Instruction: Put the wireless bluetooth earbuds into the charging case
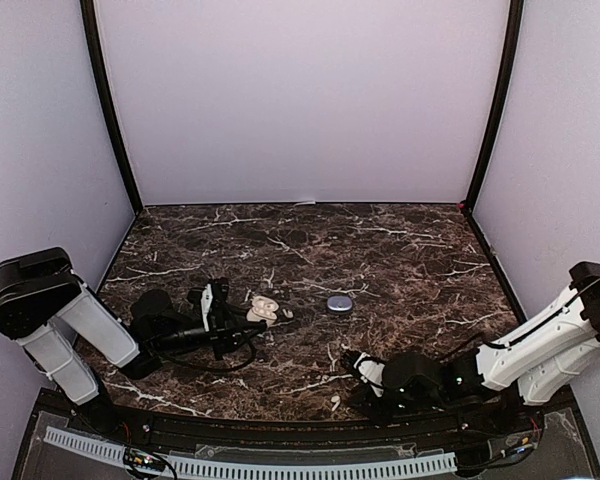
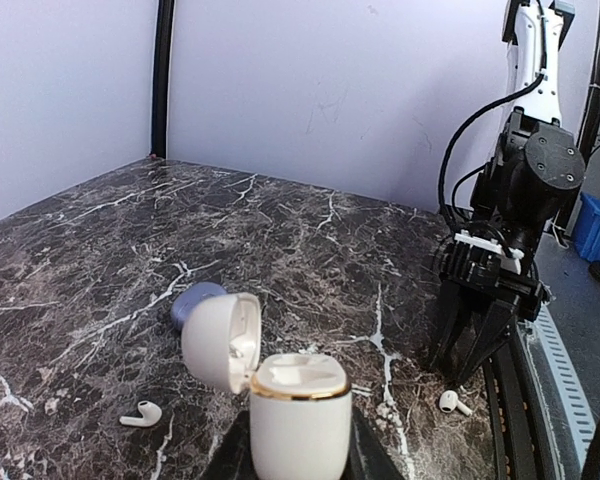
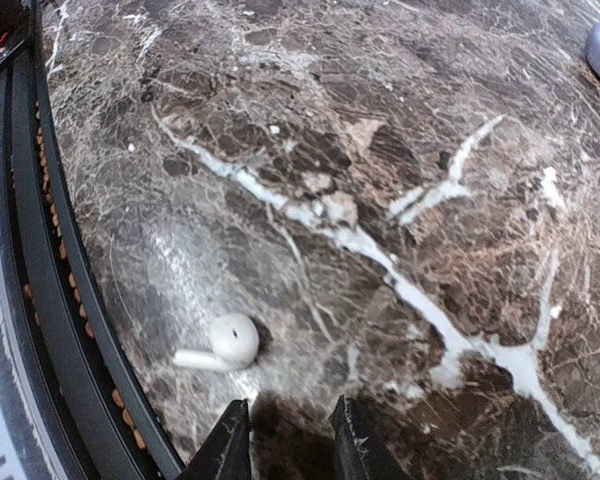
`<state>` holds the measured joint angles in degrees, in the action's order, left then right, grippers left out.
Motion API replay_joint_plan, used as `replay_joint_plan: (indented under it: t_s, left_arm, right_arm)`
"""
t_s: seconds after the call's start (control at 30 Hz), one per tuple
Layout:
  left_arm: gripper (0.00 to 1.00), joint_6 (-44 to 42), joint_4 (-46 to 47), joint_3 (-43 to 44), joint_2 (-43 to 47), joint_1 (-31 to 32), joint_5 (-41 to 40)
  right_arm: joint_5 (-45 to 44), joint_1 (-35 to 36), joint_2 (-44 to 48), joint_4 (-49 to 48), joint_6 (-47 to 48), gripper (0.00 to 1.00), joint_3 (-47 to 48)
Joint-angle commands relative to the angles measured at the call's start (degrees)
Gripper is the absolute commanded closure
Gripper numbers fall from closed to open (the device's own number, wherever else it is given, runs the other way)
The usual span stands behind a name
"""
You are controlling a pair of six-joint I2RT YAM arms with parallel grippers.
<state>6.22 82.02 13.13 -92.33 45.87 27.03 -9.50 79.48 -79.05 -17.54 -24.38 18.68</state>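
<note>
A white charging case (image 2: 298, 420) with a gold rim stands upright, lid (image 2: 218, 340) swung open to the back, and my left gripper (image 2: 300, 465) is shut on its body. In the top view that left gripper (image 1: 248, 320) and the case (image 1: 264, 309) sit left of centre. One white earbud (image 2: 140, 413) lies on the table right of the case. Another white earbud (image 3: 225, 343) with a short stem lies near the front edge (image 1: 335, 402). My right gripper (image 3: 290, 445) is open just right of it, with nothing between its fingers (image 3: 228, 448).
A small lavender case (image 1: 339, 303) lies closed on the dark marble table (image 1: 400, 260), beyond the white case (image 2: 192, 298). A black rail (image 3: 70, 300) runs along the table's front edge, right beside the stemmed earbud. White walls enclose the table.
</note>
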Motion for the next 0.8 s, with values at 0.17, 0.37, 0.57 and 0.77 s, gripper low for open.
replay_joint_plan:
  t_s: [0.17, 0.37, 0.57, 0.77]
  left_arm:
    - [0.97, -0.83, -2.04, -0.05, 3.66, -0.43, -0.13]
    - [0.97, -1.78, -4.72, -0.09, 5.87, -0.51, -0.53]
    - [0.97, -2.53, -7.79, -0.11, 8.24, -0.69, -1.22]
    - [0.97, -2.20, -7.47, 0.30, 7.73, -0.78, -0.79]
  right_arm:
    - [-10.82, 6.45, -10.08, 0.76, 2.75, 0.74, 6.94]
    - [-15.13, 6.58, -16.86, 0.29, 3.37, 0.80, 11.64]
    - [-19.70, 6.57, -19.64, -0.83, 1.89, 0.86, 13.24]
    - [-16.29, 5.95, -18.06, -3.74, 2.37, 0.71, 11.37]
